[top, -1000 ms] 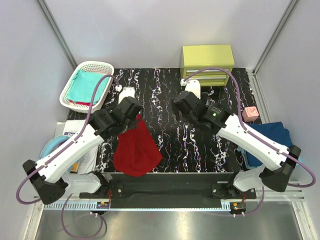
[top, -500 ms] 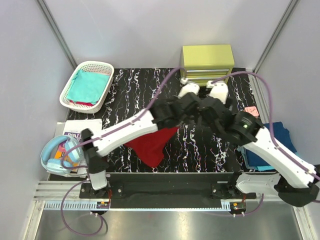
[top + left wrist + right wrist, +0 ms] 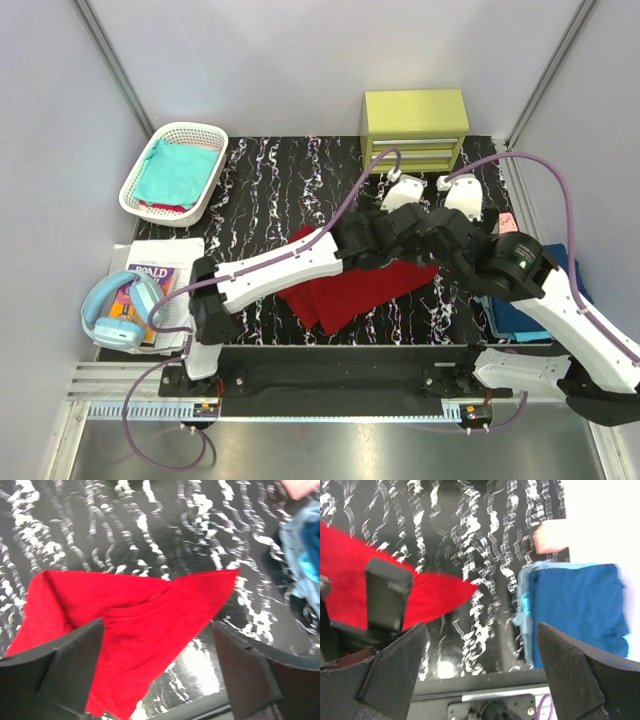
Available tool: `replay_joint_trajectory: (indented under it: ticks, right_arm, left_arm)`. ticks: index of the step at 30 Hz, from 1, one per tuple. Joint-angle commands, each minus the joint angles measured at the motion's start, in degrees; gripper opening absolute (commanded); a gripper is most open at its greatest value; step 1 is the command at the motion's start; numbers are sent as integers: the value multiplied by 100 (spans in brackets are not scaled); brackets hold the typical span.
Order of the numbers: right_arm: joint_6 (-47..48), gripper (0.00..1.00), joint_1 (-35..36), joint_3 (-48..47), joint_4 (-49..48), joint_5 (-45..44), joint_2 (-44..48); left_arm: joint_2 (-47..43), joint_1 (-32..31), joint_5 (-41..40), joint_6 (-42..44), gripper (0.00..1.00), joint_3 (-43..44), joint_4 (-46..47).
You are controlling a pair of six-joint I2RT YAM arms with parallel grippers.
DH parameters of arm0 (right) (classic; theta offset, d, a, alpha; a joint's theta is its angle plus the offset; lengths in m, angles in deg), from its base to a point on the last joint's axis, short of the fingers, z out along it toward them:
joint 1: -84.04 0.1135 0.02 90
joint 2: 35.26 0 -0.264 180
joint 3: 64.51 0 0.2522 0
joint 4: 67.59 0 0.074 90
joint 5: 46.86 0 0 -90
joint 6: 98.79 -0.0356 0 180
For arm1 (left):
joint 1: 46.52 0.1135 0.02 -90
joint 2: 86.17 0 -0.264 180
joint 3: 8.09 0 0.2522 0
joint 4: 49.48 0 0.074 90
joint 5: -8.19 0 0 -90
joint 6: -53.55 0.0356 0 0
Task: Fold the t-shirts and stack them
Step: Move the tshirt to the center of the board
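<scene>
the black marbled surface (image 3: 290,190) carries the red shirt (image 3: 345,295), lying loose near the front middle, partly hidden under the crossed arms (image 3: 290,265). folded blue shirts (image 3: 575,610) lie to its right, and a basket (image 3: 133,188) with a teal shirt (image 3: 175,172) stands far left. the left hand (image 3: 157,630) and right hand (image 3: 480,630) hover spread wide and empty. a pink block (image 3: 551,536) sits just beside the blue shirts.

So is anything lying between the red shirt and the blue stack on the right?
Nothing visible does. In the right wrist view, only bare mat separates the red shirt from the blue stack; the pink block sits off that line.
</scene>
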Motion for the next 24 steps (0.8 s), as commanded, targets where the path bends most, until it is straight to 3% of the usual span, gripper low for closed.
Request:
replay_joint_trajectory:
  ticks: [1,6,10,15,19,24]
  right_arm:
    - [-187,100,134,-79,-1292,356,-150]
    - [-161,100,134,158,-1406,602,-246]
    - [-196,100,125,509,-1626,1224,-361]
    - [-354,99,125,1072,-2065,1841,-510]
    - [-398,97,134,1319,-2215,2184,-765]
    - [-407,96,204,1565,-2531,2632,-1247]
  left_arm:
    - [-868,-258,-830,-531,99,-1128,105]
    - [-2115,725,-682,-1270,99,-2632,104]
    - [-2567,1192,-505,-1306,99,-3722,192]
    - [-2743,1623,-339,-1508,98,-4365,245]
    - [-2752,2324,170,-1430,96,-4804,473]
    - [-2305,3055,768,-1175,93,-4762,509]
